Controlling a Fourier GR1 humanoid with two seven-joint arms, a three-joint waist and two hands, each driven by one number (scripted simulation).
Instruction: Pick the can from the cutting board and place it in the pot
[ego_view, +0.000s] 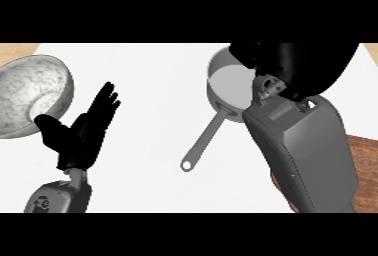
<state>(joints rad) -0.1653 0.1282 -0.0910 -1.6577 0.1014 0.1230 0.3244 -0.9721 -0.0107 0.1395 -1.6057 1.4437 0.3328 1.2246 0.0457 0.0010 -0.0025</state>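
The right hand (295, 65) is hovering over the pot (225, 82), fingers hidden, grip unclear; the left hand (85, 127) is resting open.

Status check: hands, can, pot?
Left hand open, resting beside bowl. Right hand over pot, fingers hidden. Can not visible. Cutting board mostly behind right forearm.

White counter (155, 90) with pot (225, 92), speckled bowl (29, 95), wooden cutting board (363, 165).
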